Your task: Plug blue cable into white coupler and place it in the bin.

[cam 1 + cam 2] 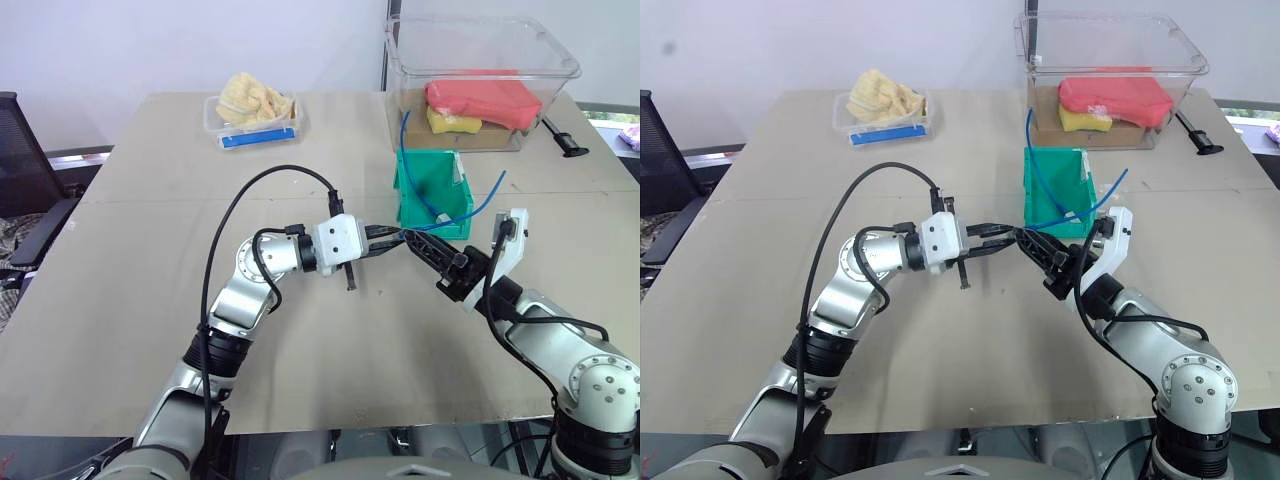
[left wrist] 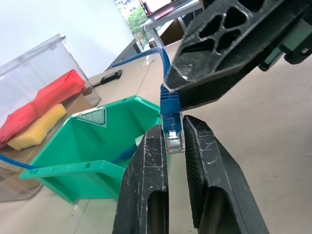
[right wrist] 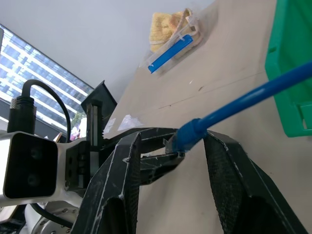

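where the two arms meet above the counter [image 1: 150, 300], the clear tub [image 1: 480, 80] stands at the far edge with the green bin [image 1: 432, 200] just before it. the blue cable [image 2: 146, 56] runs from a free end in the air to its plug, pinched in the left gripper [image 2: 173, 134], jaws closed on it. the right gripper [image 3: 170, 151], jaws partly apart, straddles that plug without gripping it.

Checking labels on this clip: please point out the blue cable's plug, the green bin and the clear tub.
blue cable plug [image 2: 172, 134], left wrist view, on the clear plug tip between the left hand's fingers.
green bin [image 1: 420, 183], left eye view, on its inner back wall.
clear tub [image 1: 1110, 40], right eye view, on its upper wall.
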